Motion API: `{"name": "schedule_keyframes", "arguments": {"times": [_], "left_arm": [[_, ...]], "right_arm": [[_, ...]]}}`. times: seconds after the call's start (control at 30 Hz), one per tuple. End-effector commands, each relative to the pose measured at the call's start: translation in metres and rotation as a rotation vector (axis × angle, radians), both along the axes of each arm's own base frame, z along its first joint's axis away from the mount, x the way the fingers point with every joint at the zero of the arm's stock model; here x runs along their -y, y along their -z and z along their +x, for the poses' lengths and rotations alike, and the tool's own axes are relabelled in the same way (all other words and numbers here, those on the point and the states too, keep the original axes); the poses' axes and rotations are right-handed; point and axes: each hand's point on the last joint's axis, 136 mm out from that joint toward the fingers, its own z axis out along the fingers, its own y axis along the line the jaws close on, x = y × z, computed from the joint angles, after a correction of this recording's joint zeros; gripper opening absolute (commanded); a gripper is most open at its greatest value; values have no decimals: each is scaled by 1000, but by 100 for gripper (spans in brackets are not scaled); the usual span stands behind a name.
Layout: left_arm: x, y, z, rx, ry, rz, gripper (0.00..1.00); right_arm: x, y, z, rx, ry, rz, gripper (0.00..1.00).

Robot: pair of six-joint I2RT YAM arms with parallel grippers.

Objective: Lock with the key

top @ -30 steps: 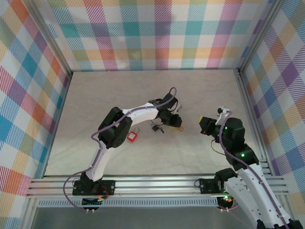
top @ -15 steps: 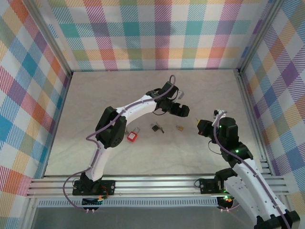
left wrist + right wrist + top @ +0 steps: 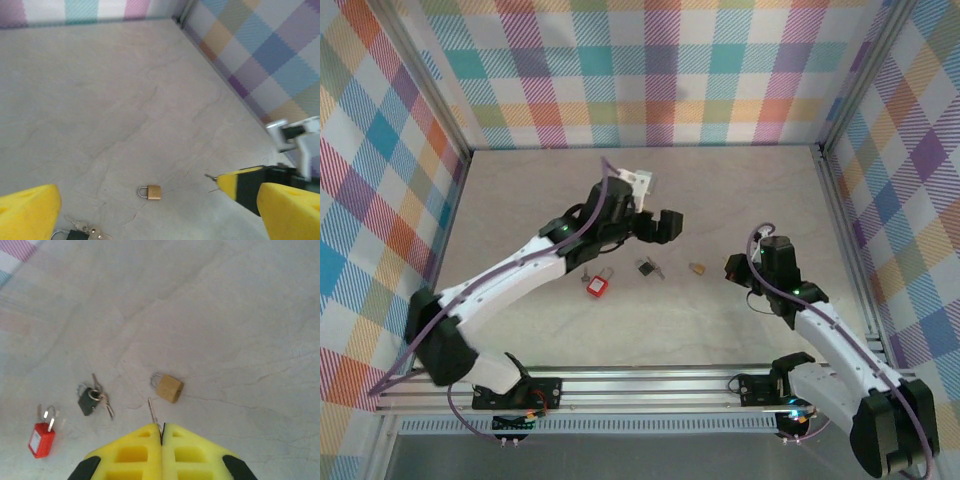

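Right pincer (image 3: 161, 432) clenched on a key (image 3: 152, 412), blade tip just short of the brass padlock (image 3: 169, 387) lying flat on the tabletop (image 3: 740, 200), left pincer (image 3: 667, 226) released wide, raised above the tabletop near that padlock, black padlock (image 3: 87, 401) with keys and red padlock (image 3: 41, 440) lying farther left

Here's the brass padlock (image 3: 170, 388), warm gold on a pale grey-beige, faintly veined table (image 3: 240, 315). Left of it sits a dark grey padlock (image 3: 87, 402), and further left a red padlock (image 3: 41, 440), bright scarlet. There's a silver key (image 3: 152, 411) and the right gripper (image 3: 161, 426), yellow with black trim. The walls (image 3: 650, 70) are pastel plaid in teal, pink, orange and purple.
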Motion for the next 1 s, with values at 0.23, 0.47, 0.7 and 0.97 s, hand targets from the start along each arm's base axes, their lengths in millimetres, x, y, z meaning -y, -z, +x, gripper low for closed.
{"name": "schedule_keyframes", "arguments": {"times": [0.23,0.47,0.7,0.97], "left_arm": [[-97,-17,-53,53,-195,-11,100],[-138,-20,-75,97,-262,-25,100],[-157,-19,-80,131,-304,2,100],[-156,-22,-80,139,-303,-5,100]], "right_arm": [[-9,18,21,-75,-16,-5,0],[-22,31,37,-115,-56,15,0],[-27,45,51,-153,-71,-7,0],[-30,63,61,-198,-86,-30,0]]}}
